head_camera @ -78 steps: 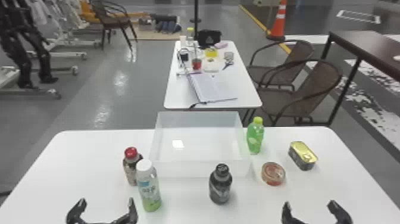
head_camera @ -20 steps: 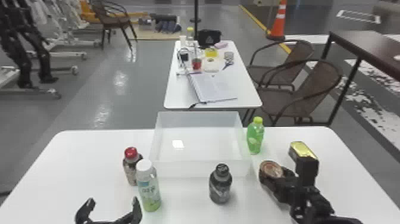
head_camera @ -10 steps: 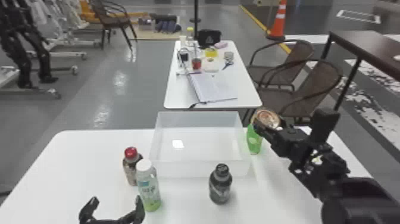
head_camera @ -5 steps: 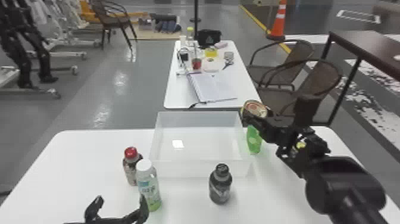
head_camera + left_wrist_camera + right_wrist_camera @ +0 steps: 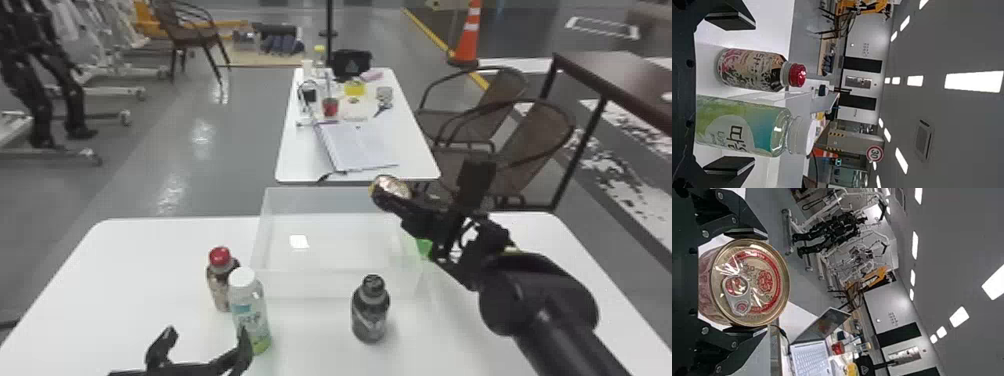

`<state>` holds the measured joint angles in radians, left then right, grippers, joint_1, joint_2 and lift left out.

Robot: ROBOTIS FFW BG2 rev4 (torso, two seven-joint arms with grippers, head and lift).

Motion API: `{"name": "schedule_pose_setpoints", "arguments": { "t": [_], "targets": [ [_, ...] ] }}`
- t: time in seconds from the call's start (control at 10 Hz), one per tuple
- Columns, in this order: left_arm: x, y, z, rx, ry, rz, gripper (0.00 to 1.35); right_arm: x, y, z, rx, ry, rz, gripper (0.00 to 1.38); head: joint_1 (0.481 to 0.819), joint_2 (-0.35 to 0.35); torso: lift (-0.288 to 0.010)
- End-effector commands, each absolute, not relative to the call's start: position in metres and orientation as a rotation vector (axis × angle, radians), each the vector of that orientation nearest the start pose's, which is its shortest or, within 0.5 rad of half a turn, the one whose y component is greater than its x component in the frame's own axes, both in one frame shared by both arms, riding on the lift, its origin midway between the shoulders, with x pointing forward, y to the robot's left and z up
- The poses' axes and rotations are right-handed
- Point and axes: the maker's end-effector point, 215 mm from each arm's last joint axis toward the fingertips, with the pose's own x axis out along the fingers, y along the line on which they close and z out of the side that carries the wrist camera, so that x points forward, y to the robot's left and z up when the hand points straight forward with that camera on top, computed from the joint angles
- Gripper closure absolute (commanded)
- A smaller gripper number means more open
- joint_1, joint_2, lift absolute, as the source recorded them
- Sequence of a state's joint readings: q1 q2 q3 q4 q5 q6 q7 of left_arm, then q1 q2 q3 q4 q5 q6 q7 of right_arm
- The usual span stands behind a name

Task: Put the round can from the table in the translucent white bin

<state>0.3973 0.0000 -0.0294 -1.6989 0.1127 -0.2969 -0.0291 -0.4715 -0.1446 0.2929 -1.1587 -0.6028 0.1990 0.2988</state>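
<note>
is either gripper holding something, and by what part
The right gripper holds the round can by opposite sides, pads near its lid's rim; the left gripper is open and holds nothing.

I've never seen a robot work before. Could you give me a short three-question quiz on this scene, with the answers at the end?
1. Name the thing: what is the right gripper holding?
2. True or false: the black-capped bottle stands inside the translucent white bin.
3. Fill in the missing word: the bottle nearest the left gripper has a ____ cap.

Key:
1. The round can, with a pull ring on its lid.
2. False. The black-capped bottle stands on the table, in front of the translucent white bin.
3. White.
</note>
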Motion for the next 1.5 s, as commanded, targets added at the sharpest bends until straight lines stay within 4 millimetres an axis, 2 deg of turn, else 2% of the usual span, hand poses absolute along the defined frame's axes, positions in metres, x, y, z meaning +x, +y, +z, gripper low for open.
{"name": "schedule_pose_setpoints", "arguments": {
  "t": [0.0, 0.3, 0.5, 0.6, 0.9, 1.4],
  "targets": [
    [0.458, 0.214, -0.391, -0.124, -0.028, -0.022, 0.10, 0.679, -0.065, -0.341, 0.390, 0.236, 0.551, 0.71, 0.549, 0.000, -0.100],
    [0.458, 0.215, -0.391, -0.126, -0.030, -0.025, 0.10, 0.663, -0.052, -0.388, 0.381, 0.346, 0.565, 0.71, 0.549, 0.000, -0.100],
    [0.458, 0.216, -0.390, -0.126, -0.032, -0.026, 0.10, 0.659, -0.055, -0.404, 0.350, 0.372, 0.564, 0.71, 0.549, 0.000, -0.100],
    [0.458, 0.216, -0.391, -0.126, -0.032, -0.026, 0.10, 0.658, -0.058, -0.408, 0.341, 0.377, 0.560, 0.69, 0.549, 0.000, -0.100],
    [0.457, 0.216, -0.390, -0.126, -0.033, -0.026, 0.10, 0.660, -0.061, -0.406, 0.335, 0.363, 0.553, 0.44, 0.549, 0.000, -0.100],
    [0.456, 0.216, -0.391, -0.125, -0.031, -0.027, 0.10, 0.662, -0.066, -0.400, 0.338, 0.347, 0.548, 0.40, 0.549, 0.000, -0.100]
  ]
}}
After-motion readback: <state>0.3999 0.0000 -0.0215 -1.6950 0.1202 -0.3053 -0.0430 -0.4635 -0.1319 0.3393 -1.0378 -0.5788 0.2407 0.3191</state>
